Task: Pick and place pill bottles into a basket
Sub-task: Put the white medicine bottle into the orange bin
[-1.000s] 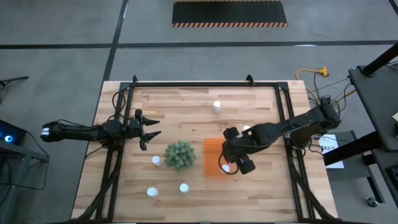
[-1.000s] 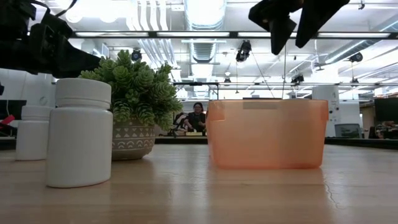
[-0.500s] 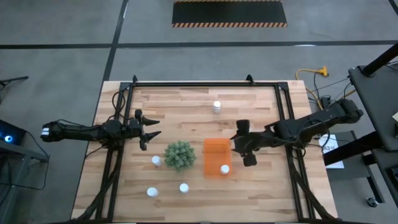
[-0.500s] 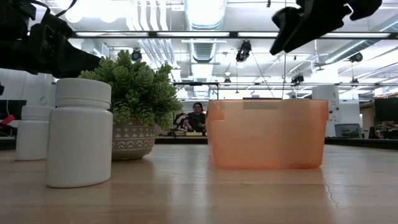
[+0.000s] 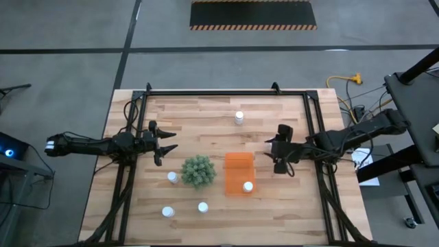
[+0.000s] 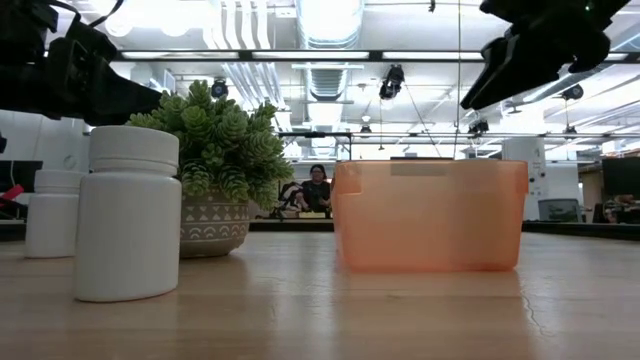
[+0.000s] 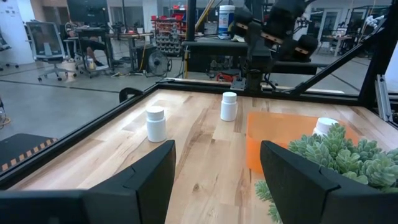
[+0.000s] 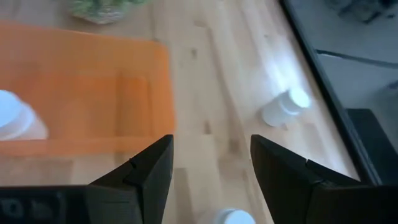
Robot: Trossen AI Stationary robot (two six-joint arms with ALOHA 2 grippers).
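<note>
A: How many are we done with?

B: We see one pill bottle in the orange basket. Five wait on the table: one far back, three by the plant, and one hidden under our arm.

A: And our pincers?

B: The right gripper hangs beside the basket, half open and empty. The left gripper waits open near the table's left edge, empty too.

A: Room to move?

B: Lots, but the plant crowds the near bottles.

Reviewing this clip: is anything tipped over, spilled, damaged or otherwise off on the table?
Nothing stands out. One pill bottle stands upright in the orange basket. The other bottles that can be seen stand upright on the table. The plant is upright. The right gripper and left gripper hold nothing.
</note>
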